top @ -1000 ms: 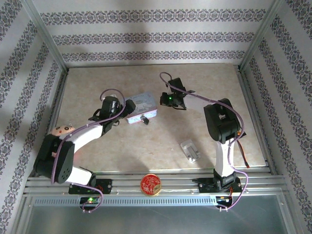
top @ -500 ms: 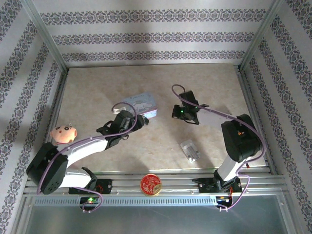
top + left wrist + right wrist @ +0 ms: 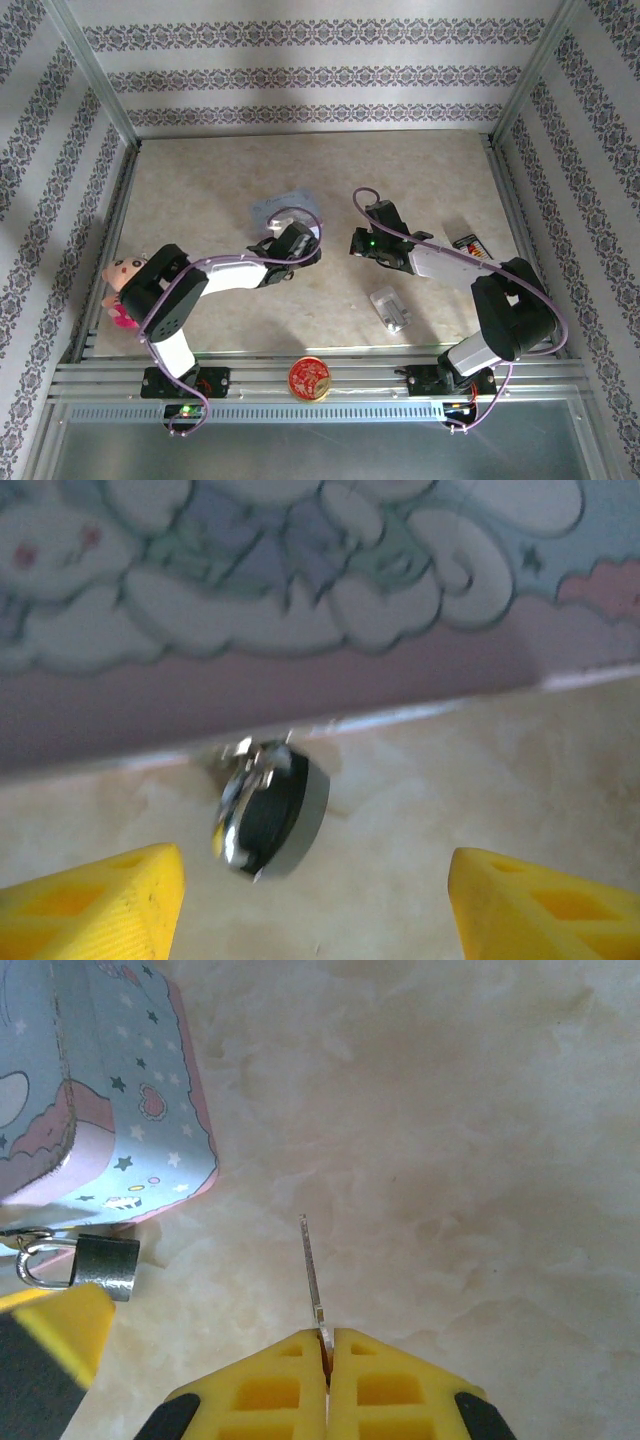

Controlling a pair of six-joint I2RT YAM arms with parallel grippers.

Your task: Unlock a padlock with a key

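Note:
The padlock [image 3: 268,810], small and dark with a silvery shackle, hangs at the lower edge of the pale blue cartoon tin [image 3: 300,570]. My left gripper [image 3: 315,885] is open, its yellow fingertips [image 3: 95,905] wide apart on either side, just short of the lock. In the right wrist view the padlock [image 3: 103,1265] sits at the tin's [image 3: 100,1090] corner, left of my right gripper [image 3: 327,1338]. That gripper is shut on the key [image 3: 312,1260], whose thin blade sticks out forward. From above, the left gripper [image 3: 300,245] and right gripper [image 3: 360,243] face each other near the tin [image 3: 280,208].
A silver ridged block [image 3: 390,308] lies near the right arm. A red-and-gold round tin [image 3: 311,378] rests on the front rail. A pink-faced doll [image 3: 125,272] sits at the left edge, and a small dark card [image 3: 466,241] at the right.
My left gripper has swung right along the tin's near side to the padlock. My right gripper with the key has come nearer and is now higher than the left one.

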